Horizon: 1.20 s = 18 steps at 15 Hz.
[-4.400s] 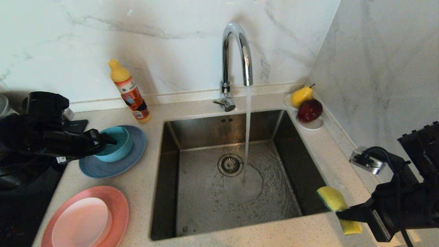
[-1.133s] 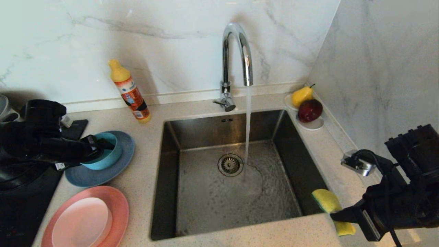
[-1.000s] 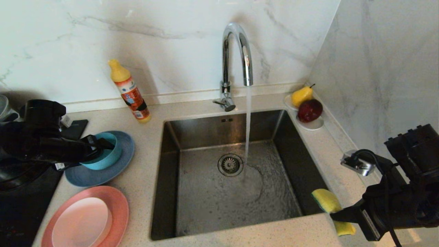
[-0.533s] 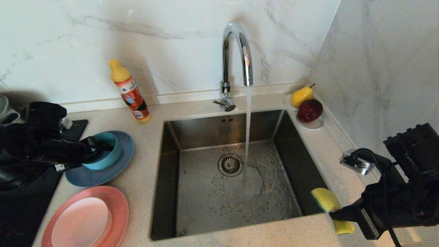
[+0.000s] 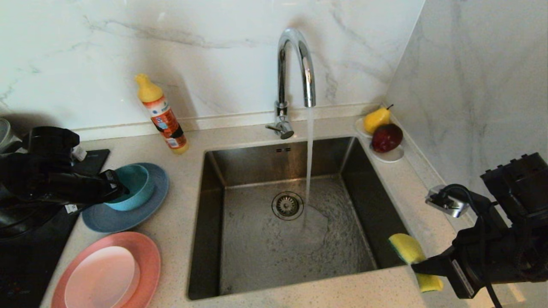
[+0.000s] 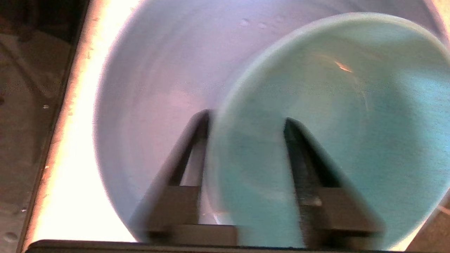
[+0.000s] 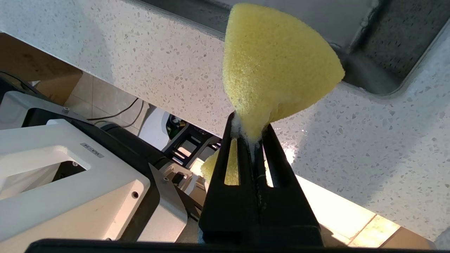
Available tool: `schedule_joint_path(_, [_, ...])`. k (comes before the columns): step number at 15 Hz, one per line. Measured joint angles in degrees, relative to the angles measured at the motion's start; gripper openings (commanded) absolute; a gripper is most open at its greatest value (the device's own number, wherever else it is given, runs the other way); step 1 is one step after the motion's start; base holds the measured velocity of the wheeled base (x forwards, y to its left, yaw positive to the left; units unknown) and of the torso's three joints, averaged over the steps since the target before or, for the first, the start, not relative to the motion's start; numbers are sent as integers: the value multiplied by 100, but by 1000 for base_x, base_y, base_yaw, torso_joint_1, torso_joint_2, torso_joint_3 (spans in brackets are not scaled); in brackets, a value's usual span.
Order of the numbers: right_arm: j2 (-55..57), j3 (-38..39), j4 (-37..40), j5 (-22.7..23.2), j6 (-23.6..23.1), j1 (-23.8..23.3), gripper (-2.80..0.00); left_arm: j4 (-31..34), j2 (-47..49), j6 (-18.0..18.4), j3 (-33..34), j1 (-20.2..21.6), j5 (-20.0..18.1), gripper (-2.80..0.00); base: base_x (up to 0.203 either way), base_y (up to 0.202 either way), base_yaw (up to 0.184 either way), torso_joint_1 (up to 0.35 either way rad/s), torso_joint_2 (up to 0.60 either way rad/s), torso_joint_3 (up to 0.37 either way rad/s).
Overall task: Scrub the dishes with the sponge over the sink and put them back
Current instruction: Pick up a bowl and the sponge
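The teal bowl [image 5: 138, 182] [image 6: 334, 88] stands on the blue-grey plate [image 5: 124, 219] [image 6: 158, 70] left of the sink [image 5: 257, 256]. My left gripper [image 5: 117, 188] [image 6: 246, 121] is at the bowl's near rim. Its jaws are partly apart, one outside the bowl and one inside. In front of them the pale pink dish [image 5: 102, 276] lies on the salmon-pink plate [image 5: 147, 252]. My right gripper [image 5: 417, 267] [image 7: 249, 123] hovers over the sink's front right corner, shut on the yellow sponge [image 5: 406, 248] [image 7: 277, 66].
The chrome faucet [image 5: 295, 64] runs water into the basin beside the drain strainer [image 5: 287, 205]. An orange detergent bottle [image 5: 165, 119] stands at the back left. A white saucer with a pear and an apple [image 5: 387, 139] sits in the back right corner. A black hob [image 5: 25, 248] borders the counter's left.
The left gripper's jaws have narrowed around the bowl's rim. The bowl and the plate under it have shifted slightly left. The right arm and the sponge have stayed put.
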Motion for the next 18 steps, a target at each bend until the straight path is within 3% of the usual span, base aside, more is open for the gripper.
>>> schedule_joint_path(12, [108,-10,-68,6,1,0,-280,349,-408,-15,-44,410,-72,-280,0,0,0,0,0,0])
schedule_joint_path(15, [79,-11,-68,9,-2,0,-280,802,-999,-29,-282,392,-132,-280,0,0,0,0,0,0])
schedule_joint_path(18, [33,3,-68,11,1,4,-280,1509,-1821,-28,-629,397,-431,-280,0,0,0,0,0,0])
